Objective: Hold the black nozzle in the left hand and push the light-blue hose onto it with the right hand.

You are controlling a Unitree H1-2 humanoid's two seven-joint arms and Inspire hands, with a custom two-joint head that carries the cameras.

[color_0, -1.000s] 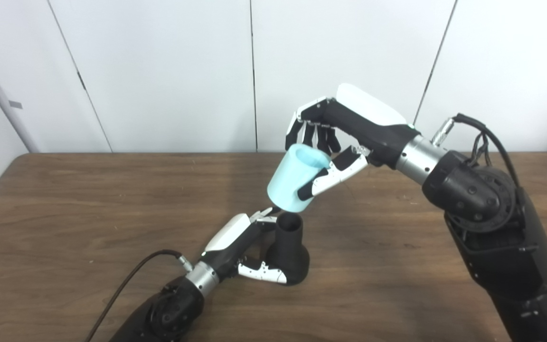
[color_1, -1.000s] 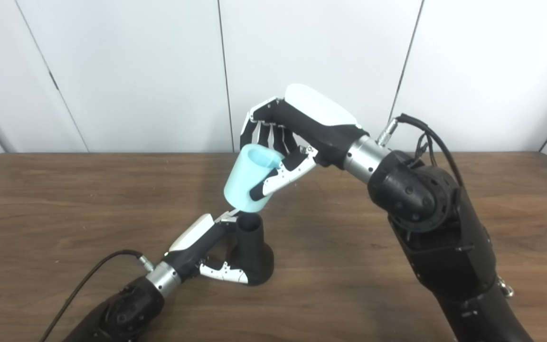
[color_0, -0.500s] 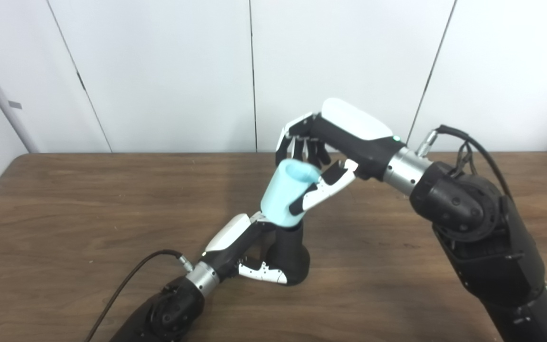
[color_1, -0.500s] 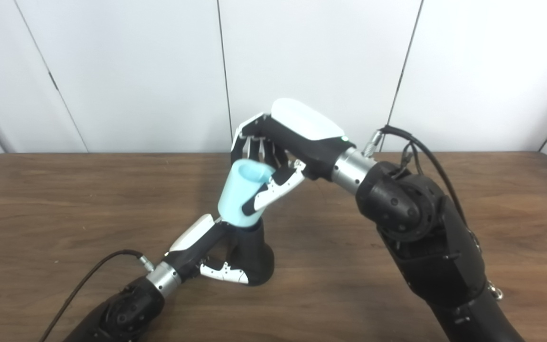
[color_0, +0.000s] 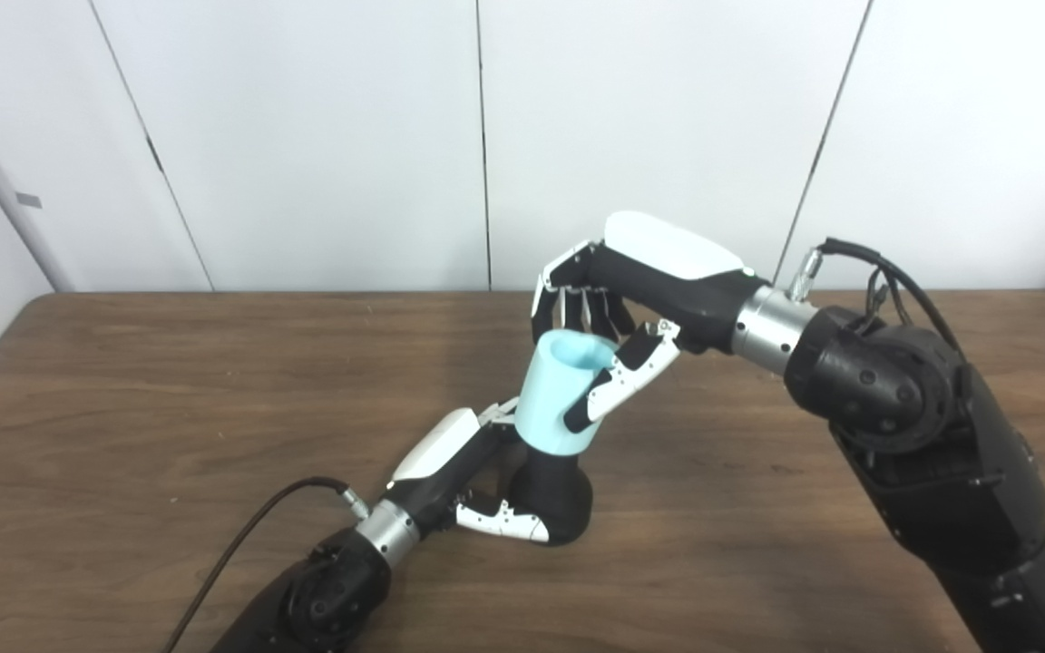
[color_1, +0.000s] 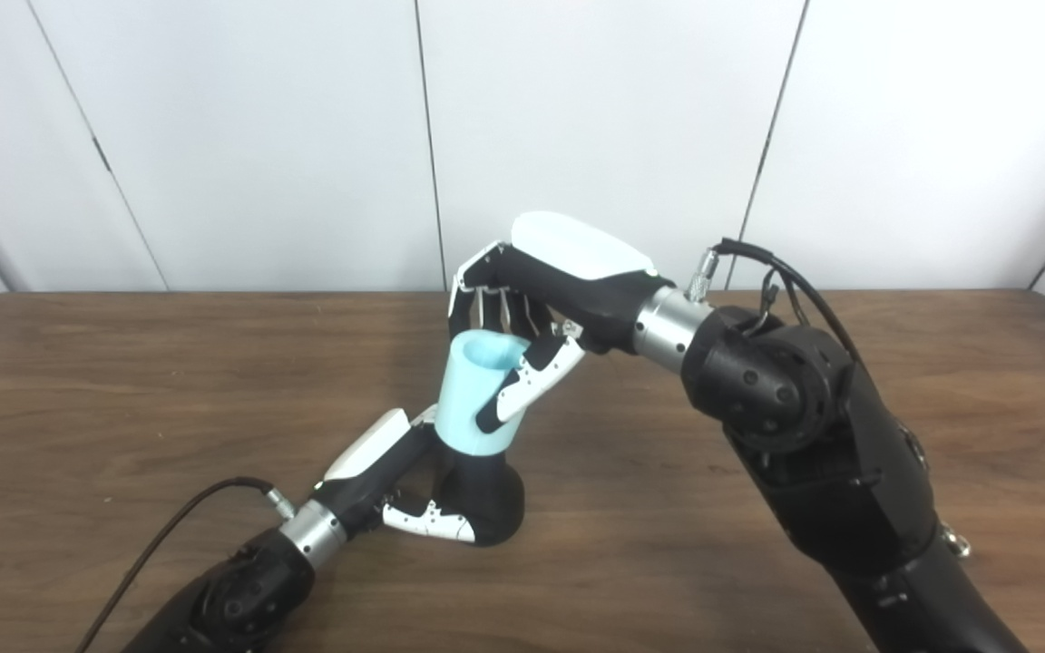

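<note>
I have the right hand (color_0: 618, 304) grasping the light-blue hose (color_0: 561, 392) just right of the frame's centre, its fingers (color_0: 577, 308) hooked over the open upper rim from behind and its thumb (color_0: 618, 385) pressed along the near side. The hose stands nearly upright, tilted a little to the upper right, and its lower end sits down over the neck of the black nozzle (color_0: 554, 501), hiding the nozzle's top opening. Below and left of that, my left hand (color_0: 468, 467) is wrapped around the nozzle, fingers behind its neck and thumb across the front of its flared base. That base rests on the brown wooden desk (color_0: 123, 399) in the lower middle of the frame. The left arm enters from the lower left with a black cable (color_0: 241, 544) trailing from its wrist; the right arm fills the lower right. White wall panels (color_0: 305, 136) close off the upper half.
</note>
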